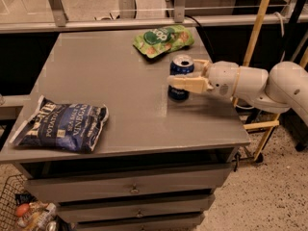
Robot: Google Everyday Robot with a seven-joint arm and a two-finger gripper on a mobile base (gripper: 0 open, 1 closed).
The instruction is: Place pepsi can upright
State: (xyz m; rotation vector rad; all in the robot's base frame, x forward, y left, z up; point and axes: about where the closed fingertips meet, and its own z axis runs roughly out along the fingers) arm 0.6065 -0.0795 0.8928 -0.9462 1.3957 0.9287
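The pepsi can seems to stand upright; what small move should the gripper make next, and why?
Probably keep opening the jaws and let go. The pepsi can stands upright with its base on the grey table, and the gripper is releasing it from the right, jaws opening at its sides.

Cream gripper (183, 76) releasing blue pepsi can (181, 67); green chip bag (162, 38).

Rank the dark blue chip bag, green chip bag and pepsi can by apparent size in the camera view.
1. dark blue chip bag, though nearest the camera.
2. green chip bag.
3. pepsi can, upright, gripper around it near the table's right edge.
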